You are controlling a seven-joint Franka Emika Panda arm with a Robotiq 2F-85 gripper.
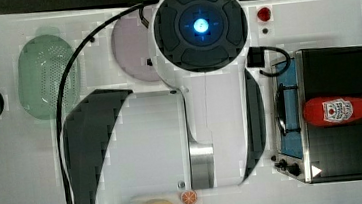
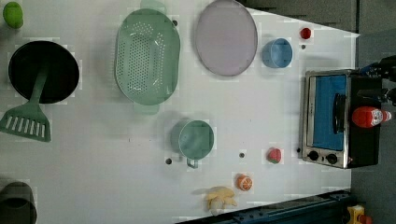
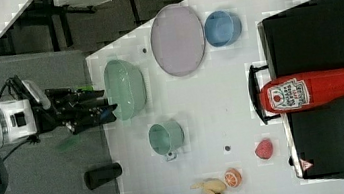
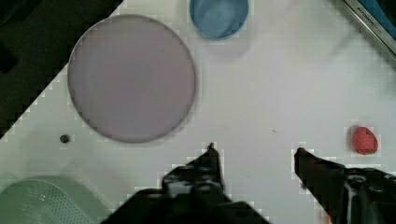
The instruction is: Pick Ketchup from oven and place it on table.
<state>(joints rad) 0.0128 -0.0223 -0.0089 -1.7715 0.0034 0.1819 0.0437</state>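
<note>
Table (image 2: 261,116): the white perforated tabletop carrying every object; bare surface lies directly beneath the fingers in the wrist view.

Arm and gripper (image 4: 254,151): the arm hangs high over the table, and the two dark fingertips (image 4: 212,161) stand apart with nothing between them, released and empty. In the right view the gripper (image 3: 104,111) points toward the table beside the green colander (image 3: 126,88).

Oven (image 1: 338,114): the black toaster oven with steel front and blue glass door, well apart from the fingers, at the top view's right edge. The door appears closed.

Ketchup (image 1: 340,109): the red bottle lies on its side across the oven's black top, not inside it, cap toward the back. It is well apart from the fingers and untouched.

Progress: judged from this layout, nothing of the task is done. Approach, grasp, lift and placing on the table all remain.

Smaller objects: the lilac plate (image 4: 130,77) and blue bowl (image 4: 219,16) lie ahead of the fingertips, the strawberry toy (image 4: 364,140) just beyond the fingertip on that side.

View differences: the top view hides much of the table under the arm's body, whereas the left view shows the green mug (image 2: 194,140), orange slice (image 2: 243,182) and banana (image 2: 219,197) clearly. The right and top views give the bottle's label (image 3: 288,94) legibly.
</note>
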